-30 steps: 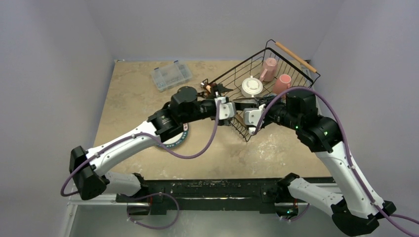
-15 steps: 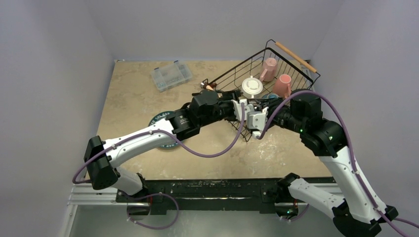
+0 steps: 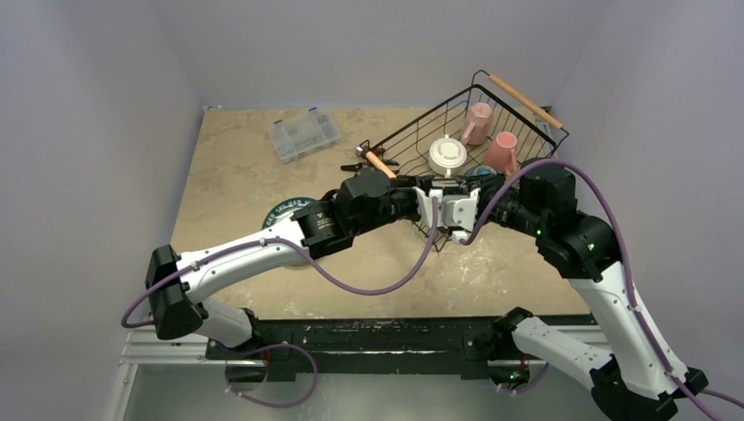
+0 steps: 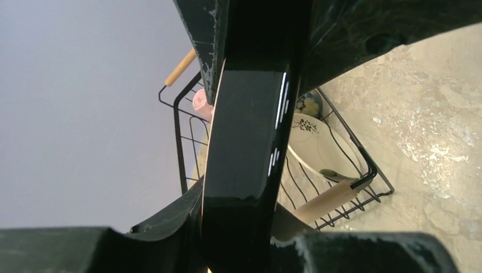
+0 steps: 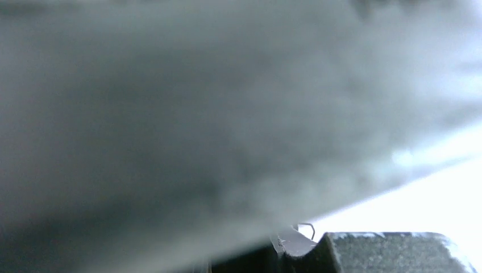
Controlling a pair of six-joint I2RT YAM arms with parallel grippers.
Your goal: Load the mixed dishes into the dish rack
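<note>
The dish rack [image 3: 421, 117] sits at the back right, holding two pink mugs [image 3: 478, 120] [image 3: 503, 149], a white cup [image 3: 447, 156] and a blue bowl [image 3: 481, 171]. The left wrist view also shows a cream plate [image 4: 318, 149] lying inside the rack [image 4: 369, 170]. My left gripper [image 3: 430, 195] and right gripper [image 3: 456, 215] meet at the rack's near left edge. A glossy black dish [image 4: 244, 142] stands edge-on between the left jaws, which are closed on it. Its blurred grey face [image 5: 199, 114] fills the right wrist view. A large teal-rimmed plate [image 3: 288, 210] lies on the table beside my left forearm.
A clear plastic compartment box [image 3: 304, 134] sits at the back left of the table. A small hand tool [image 3: 373, 158] lies just left of the rack. The rack's far wooden handle [image 3: 524, 99] is close to the right wall.
My left arm moved slightly right at the rack's near edge and its jaws closed on the black dish. The right gripper kept its hold. The large plate on the table is now partly uncovered.
</note>
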